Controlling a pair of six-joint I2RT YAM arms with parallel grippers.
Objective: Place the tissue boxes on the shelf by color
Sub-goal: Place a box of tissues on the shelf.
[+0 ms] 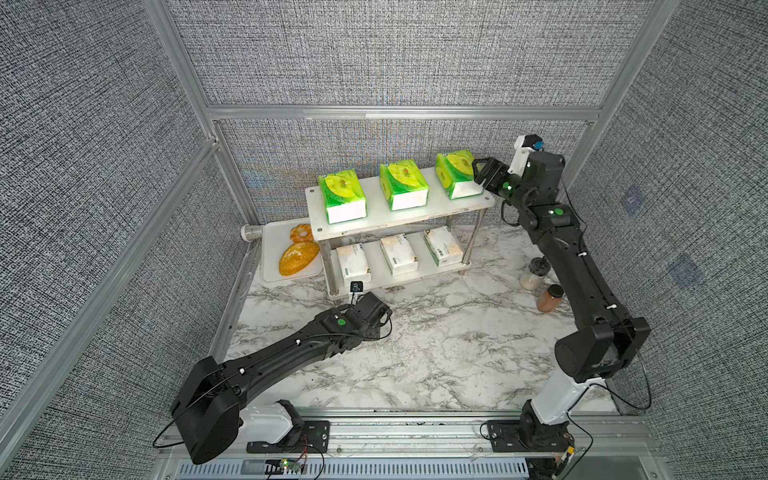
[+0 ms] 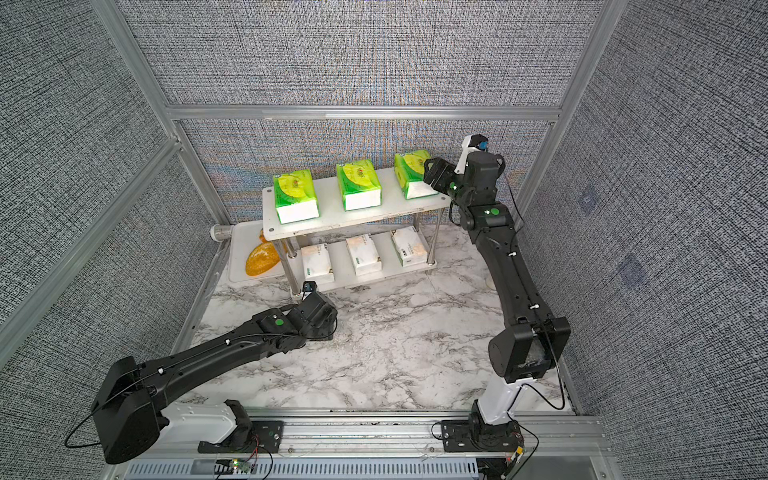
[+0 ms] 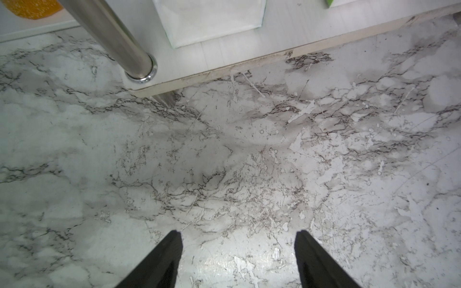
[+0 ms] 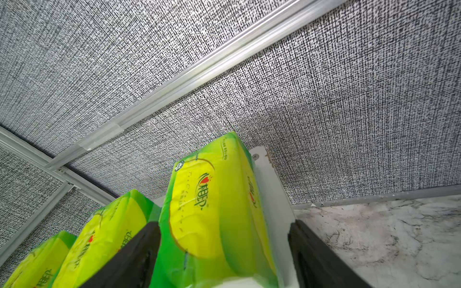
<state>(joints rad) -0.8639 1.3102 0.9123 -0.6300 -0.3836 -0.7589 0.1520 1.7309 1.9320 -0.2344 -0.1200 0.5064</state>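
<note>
- The shelf [image 1: 419, 214] stands at 12 o'clock on the worktop [image 1: 415, 340]. Three green packs [image 1: 343, 195] sit on its top tier and three white packs [image 1: 399, 253] on the lower one, so the sorting looks all but done.
- The end pack [image 1: 455, 174], a green one, rests at the 3 o'clock end of the top tier, close to that edge of the board.
- Right jaws: spread to either side of the end pack and gripping nothing. The wrist view shows bare board between the pack and one finger [image 4: 314, 254]. The other finger [image 4: 134, 251] lies right by the wrapper, and I cannot tell whether it touches.
- Left jaws: apart and empty, low over bare worktop at about 7 o'clock from the shelf, by its front leg [image 3: 117, 37].
- Step in hand, as I judge it: letting go of the end pack and getting clear.
- To do it well, open wide enough that both fingers are off the soft wrapper before moving.
- Then back straight out toward 3 o'clock, keeping level. A sideways sweep could drag the pack toward the near edge or nudge the middle pack [image 1: 403, 185].
- Mind the jars [image 1: 534, 274] at 4 o'clock from the shelf, just beside the right arm, as it folds back.
</note>
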